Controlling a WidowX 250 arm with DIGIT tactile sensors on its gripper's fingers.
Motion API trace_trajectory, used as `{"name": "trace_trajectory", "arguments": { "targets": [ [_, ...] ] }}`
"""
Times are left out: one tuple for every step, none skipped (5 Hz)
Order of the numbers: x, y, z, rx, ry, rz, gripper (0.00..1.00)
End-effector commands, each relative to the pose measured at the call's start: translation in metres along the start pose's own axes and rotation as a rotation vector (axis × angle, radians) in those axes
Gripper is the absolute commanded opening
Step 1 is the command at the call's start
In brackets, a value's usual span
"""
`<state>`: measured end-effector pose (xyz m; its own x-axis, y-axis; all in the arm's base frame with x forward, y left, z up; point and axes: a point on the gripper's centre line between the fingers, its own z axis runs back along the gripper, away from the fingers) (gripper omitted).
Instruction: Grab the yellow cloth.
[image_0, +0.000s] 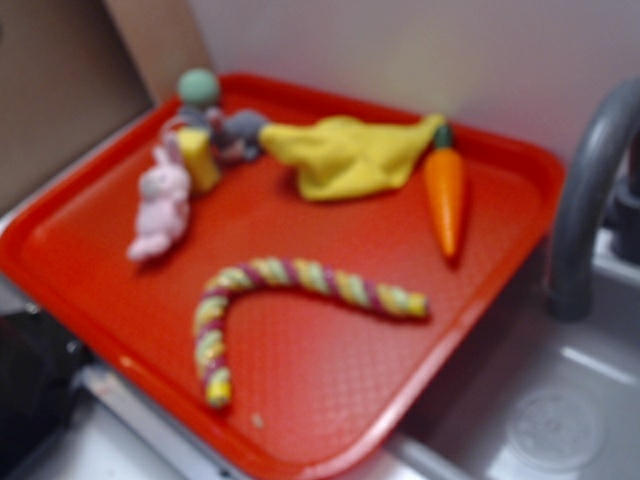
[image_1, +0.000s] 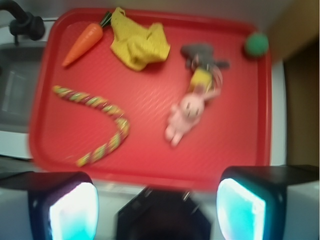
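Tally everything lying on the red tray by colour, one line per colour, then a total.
Yellow: 2, the yellow cloth and a small yellow block
Orange: 1, the toy carrot
Pink: 1, the plush bunny
Green: 1, the ball
Grey: 1, a soft toy
Multicoloured: 1, the braided rope
Total: 7

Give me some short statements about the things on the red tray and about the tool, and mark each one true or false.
1. The yellow cloth lies crumpled on the red tray. True.
2. The toy carrot lies on top of the cloth. False: it lies beside the cloth, its green end near a cloth corner.
3. The tool is shut on the cloth. False: its fingers stand wide apart, off the tray, holding nothing.
4. The braided rope toy lies in a curve. True.
5. The pink bunny sits in the sink. False: it lies on the tray.
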<state>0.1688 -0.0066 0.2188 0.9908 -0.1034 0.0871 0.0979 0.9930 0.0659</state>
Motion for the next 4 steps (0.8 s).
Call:
{"name": "trace_trajectory", "arguments": {
  "targets": [
    [0.075, -0.013, -0.037, -0.027, -0.124, -0.344, 1.0],
    [0.102, -0.031, -0.082, -0.037, -0.162, -0.593, 1.0],
    [0.11, -0.021, -0.129, -0.01, -0.147, -0.704, 1.0],
    [0.121, -0.015, -0.167, -0.002, -0.119, -0.714, 1.0]
  ]
}}
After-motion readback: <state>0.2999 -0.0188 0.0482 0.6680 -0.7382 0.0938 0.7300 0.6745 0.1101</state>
